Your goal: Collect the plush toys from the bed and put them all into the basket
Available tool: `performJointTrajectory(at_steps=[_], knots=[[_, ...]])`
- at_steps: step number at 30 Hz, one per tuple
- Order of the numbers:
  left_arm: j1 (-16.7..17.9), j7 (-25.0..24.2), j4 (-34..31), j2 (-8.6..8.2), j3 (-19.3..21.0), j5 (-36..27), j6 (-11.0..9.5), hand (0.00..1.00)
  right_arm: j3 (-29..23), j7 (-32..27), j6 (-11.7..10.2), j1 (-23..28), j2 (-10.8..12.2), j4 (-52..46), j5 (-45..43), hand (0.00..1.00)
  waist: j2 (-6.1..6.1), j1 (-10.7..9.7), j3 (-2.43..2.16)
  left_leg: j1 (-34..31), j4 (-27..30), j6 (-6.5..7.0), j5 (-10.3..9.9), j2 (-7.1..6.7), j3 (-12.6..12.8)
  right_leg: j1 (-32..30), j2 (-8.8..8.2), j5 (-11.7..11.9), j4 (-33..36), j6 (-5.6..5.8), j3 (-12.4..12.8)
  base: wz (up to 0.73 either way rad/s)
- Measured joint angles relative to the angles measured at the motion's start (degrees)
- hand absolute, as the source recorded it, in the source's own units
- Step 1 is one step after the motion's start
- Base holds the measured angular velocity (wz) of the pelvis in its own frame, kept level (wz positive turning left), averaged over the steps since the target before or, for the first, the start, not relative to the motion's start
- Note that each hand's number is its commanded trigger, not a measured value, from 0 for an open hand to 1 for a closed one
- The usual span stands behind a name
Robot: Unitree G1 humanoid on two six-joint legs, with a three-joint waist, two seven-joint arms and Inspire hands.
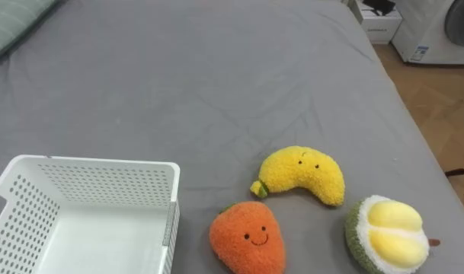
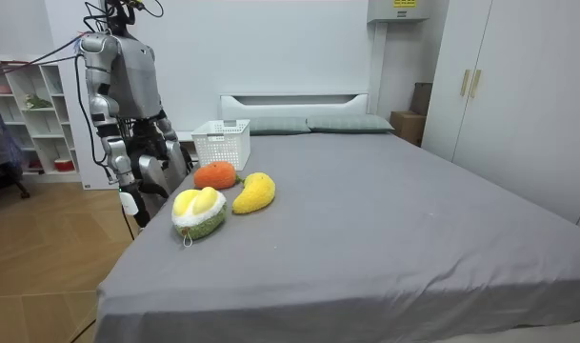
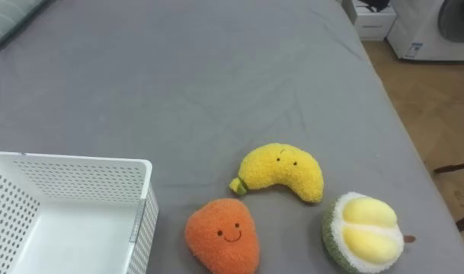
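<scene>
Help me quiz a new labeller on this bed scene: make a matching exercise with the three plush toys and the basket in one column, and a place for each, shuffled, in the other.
Things
1. banana toy
2. orange toy
3. durian toy
4. basket

Places
a. farthest to the robot's left
b. right beside the basket, close to the robot
c. farthest to the robot's right, near the edge of the bed
d. between the other two toys, farther up the bed

Pairs: 1-d, 2-b, 3-c, 4-a
</scene>
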Motion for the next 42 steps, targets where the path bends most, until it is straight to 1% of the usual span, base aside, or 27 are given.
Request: performJointTrajectory(at_steps=[1, 2, 5, 7, 8, 9, 10, 11, 12, 16, 19, 20, 21, 25, 28, 30, 33, 36, 37, 38, 40, 42], knots=[[0.0, 0.03, 0.01, 0.0, 0.0, 0.0, 0.0, 0.0, -0.01, 0.01, 0.0, -0.04, 0.0, 0.04, -0.03, 0.0, -0.01, -0.02, -0.01, 0.0, 0.0, 0.0, 0.0, 0.0, 0.0, 0.0, -0.01, 0.0, 0.0, 0.0, -0.22, 0.0], [0.02, 0.06, 0.02, 0.0, 0.05, 0.25, 0.0, 0.0, -0.03, 0.03, 0.0, -0.11, 0.01, 0.21, -0.06, 0.0, -0.18, -0.02, 0.11, -0.02, 0.0, 0.0, 0.0, 0.0, -0.02, 0.01, -0.03, 0.01, 0.02, -0.01, -0.38, 0.0], [0.03, 0.33, 0.01, 0.0, -0.02, 1.2, 0.04, 0.0, 0.08, 0.04, 0.02, -0.15, 0.0, 0.23, -0.21, 0.0, -0.23, 0.0, -0.06, -0.02, 0.01, 0.0, 0.0, 0.0, -0.05, -0.02, -0.08, 0.01, -0.01, -0.01, -0.45, 0.0], [0.03, 0.44, 0.01, 0.0, -0.04, 1.59, 0.1, 0.0, 0.15, 0.04, 0.03, -0.16, 0.01, 0.34, -0.2, 0.0, -0.36, -0.01, 0.03, -0.02, 0.01, 0.0, 0.0, 0.0, -0.05, -0.03, -0.11, 0.01, -0.01, -0.02, -0.56, 0.0], [0.03, 0.53, 0.01, 0.0, -0.13, 1.6, 0.13, 0.0, 0.28, 0.04, 0.04, -0.03, 0.01, 0.57, -0.06, 0.0, -0.02, 0.0, -0.06, -0.03, 0.01, 0.0, 0.0, 0.0, -0.05, -0.03, -0.14, 0.01, -0.01, -0.02, -0.63, 0.0], [0.04, 0.59, 0.01, 0.0, -0.13, 1.61, 0.16, 0.0, 0.31, 0.03, 0.04, -0.1, 0.01, 0.96, -0.02, 0.0, -0.31, 0.0, 0.06, -0.03, 0.01, 0.0, 0.0, 0.0, -0.05, -0.03, -0.13, 0.02, -0.01, -0.02, -0.64, 0.0], [0.03, 0.61, 0.01, 0.0, -0.13, 1.61, 0.17, 0.0, 0.46, 0.03, 0.04, -0.16, 0.01, 1.09, 0.01, 0.0, -0.05, 0.03, -0.07, -0.03, 0.01, 0.0, 0.0, 0.0, -0.05, -0.03, -0.13, 0.02, -0.01, -0.02, -0.65, 0.0], [0.04, 0.65, 0.01, 0.0, -0.11, 1.61, 0.17, 0.0, 0.6, 0.02, 0.04, -0.26, 0.0, 1.38, 0.07, 0.0, -0.26, 0.04, 0.02, -0.01, 0.01, 0.0, 0.0, 0.0, -0.06, -0.03, -0.12, 0.02, -0.01, -0.02, -0.61, 0.0], [0.07, 0.7, 0.02, 0.01, -0.09, 2.26, 0.2, 0.0, 0.55, 0.01, 0.04, -0.53, 0.01, 1.95, 0.14, 0.0, -0.09, 0.04, -0.09, 0.01, 0.01, 0.0, 0.0, 0.0, -0.06, 0.0, -0.11, 0.02, -0.01, -0.03, -0.59, 0.0], [0.23, 0.7, 0.02, 0.01, -0.03, 2.77, 0.34, 0.0, 0.06, -0.09, 0.06, -0.49, 0.02, 2.27, 0.69, 0.0, -0.02, -0.04, -0.1, 0.21, -0.01, 0.0, 0.0, -0.02, -0.11, 0.22, -0.12, 0.02, -0.02, -0.03, -0.65, 0.0], [0.47, 0.66, -0.02, 0.01, -0.01, 2.94, 0.62, 0.0, -0.06, -0.28, 0.07, -0.46, 0.02, 2.21, 0.8, 0.0, 0.04, -0.72, -0.14, 0.21, 0.02, 0.0, 0.0, -0.05, -0.25, 0.38, -0.15, 0.02, -0.03, -0.03, -0.72, 0.01], [0.72, 0.61, -0.02, 0.03, 0.21, 3.68, 0.68, 0.0, -0.47, -0.3, 0.08, -0.46, 0.03, 2.16, 0.8, 0.0, 0.13, -1.28, -0.2, 0.24, 0.04, 0.0, 0.0, -0.06, -0.32, 0.44, -0.18, 0.01, -0.02, -0.02, -0.75, 0.0], [0.86, 0.51, -0.01, 0.02, 0.52, 3.89, 0.77, 0.0, -1.32, -0.56, 0.09, -0.41, 0.03, 2.11, 0.77, 0.0, 0.01, -1.44, -0.14, 0.33, 0.03, 0.0, -0.01, -0.06, -0.23, 0.43, -0.15, 0.01, -0.01, -0.02, -0.71, 0.0], [1.24, 0.36, -0.1, 0.12, 1.33, 3.89, 0.78, 0.0, -4.35, -2.89, 0.1, 1.09, 0.02, 1.95, 0.83, 0.0, 0.04, -1.86, -0.24, 0.3, 0.06, 0.0, -0.01, -0.05, -0.21, 0.41, -0.18, 0.01, 0.03, -0.02, -0.86, 0.0], [1.49, 0.36, -0.1, 0.31, 1.92, 4.25, 1.0, 0.0, -7.95, -4.76, 0.2, 2.31, 0.0, 1.84, 0.9, 0.0, -0.26, -2.62, -0.28, 0.31, 0.04, 0.0, -0.01, -0.04, -0.19, 0.39, -0.2, 0.0, 0.03, -0.02, -0.83, 0.0], [1.73, 0.39, -0.09, 0.36, 3.34, 5.14, 1.26, 0.0, -10.46, -6.33, 0.2, 2.3, -0.16, 1.88, 1.12, 0.0, -0.68, -3.32, -0.27, 0.34, 0.04, 0.0, 0.0, -0.03, -0.09, 0.26, -0.2, 0.01, 0.12, -0.03, -0.76, -0.04], [1.86, 0.48, -0.06, 0.52, 3.41, 5.08, 1.31, 0.0, -13.47, -9.06, 0.7, 2.06, -0.35, 1.64, 1.34, 0.0, -1.11, -3.69, -0.3, 0.41, 0.04, 0.01, 0.0, -0.03, 0.02, 0.22, -0.2, 0.01, 0.22, -0.03, -0.61, -0.02], [2.03, 0.69, -0.05, 0.74, 3.69, 5.28, 1.3, 0.0, -15.58, -11.03, 0.66, 1.86, -0.58, -1.3, 1.33, 0.0, -1.37, -4.23, -0.19, 0.4, 0.03, 0.01, 0.0, -0.03, 0.02, 0.21, -0.22, 0.01, 0.21, -0.03, -0.59, 0.0], [2.04, 0.69, -0.05, 0.82, 3.79, 5.54, 1.3, 0.0, -15.71, -11.37, 0.66, 1.75, -0.66, -1.92, 1.3, 0.0, -1.6, -4.25, -0.22, 0.4, 0.03, 0.01, 0.0, -0.03, 0.02, 0.21, -0.22, 0.01, 0.22, -0.03, -0.6, 0.0], [2.09, 0.68, -0.05, 1.04, 3.8, 6.31, 1.3, 0.0, -15.78, -11.91, 0.62, 1.42, -0.89, -2.92, 1.3, 0.0, -1.69, -4.31, -0.12, 0.34, 0.03, 0.01, 0.0, -0.02, 0.02, 0.19, -0.2, 0.01, 0.21, -0.03, -0.6, 0.0], [2.17, 0.67, -0.05, 1.37, 3.81, 7.71, 1.3, 0.0, -15.9, -12.93, 0.63, 0.64, -1.24, -4.51, 0.45, 0.0, -2.09, -4.39, -0.15, 0.29, 0.04, 0.01, 0.0, -0.03, 0.03, 0.14, -0.19, 0.01, 0.2, -0.03, -0.62, 0.0], [2.31, 0.63, -0.06, 1.69, 3.88, 8.78, 1.3, 0.0, -16.86, -14.19, 0.42, 0.06, -1.48, -8.33, -0.27, 0.0, -2.32, -4.45, -0.2, 0.28, -0.01, 0.01, 0.0, -0.03, 0.05, 0.1, -0.16, 0.02, 0.13, -0.02, -0.33, 0.0]])
